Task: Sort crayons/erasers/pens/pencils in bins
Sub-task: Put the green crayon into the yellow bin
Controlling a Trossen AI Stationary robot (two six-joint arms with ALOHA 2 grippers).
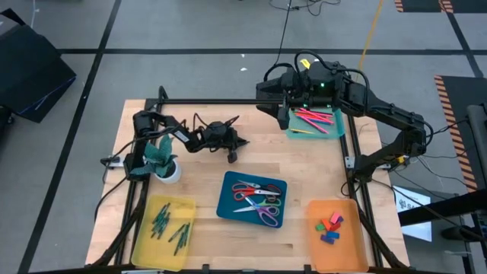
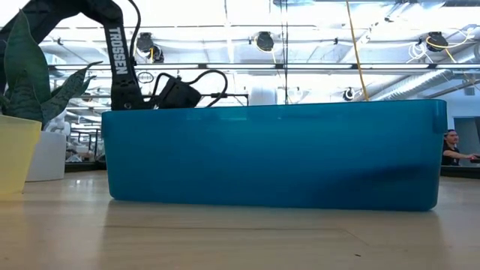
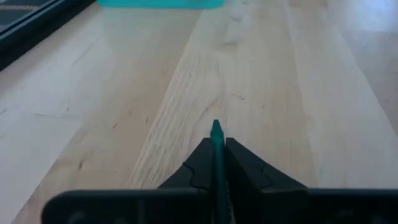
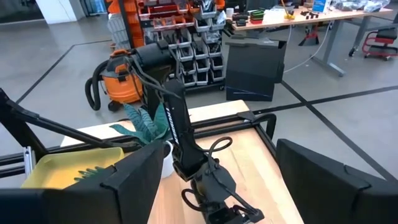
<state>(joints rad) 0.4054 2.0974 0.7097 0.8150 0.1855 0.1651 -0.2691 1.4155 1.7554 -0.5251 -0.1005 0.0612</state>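
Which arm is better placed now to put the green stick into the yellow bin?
Left. Its gripper is shut on the green stick and the yellow bin lies on its side.

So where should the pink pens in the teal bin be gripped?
Mid-shaft, coming straight down from above. The pink pens lie flat in the teal bin, so the grip should close across the thin shaft, not along it. They lie close together, so picking out just one may be hard.

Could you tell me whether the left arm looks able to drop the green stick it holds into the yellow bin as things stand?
Probably yes. The left gripper is shut on the green stick, and bare table lies between it and the yellow bin; only the blue scissors tray and the potted plant stand near that path.
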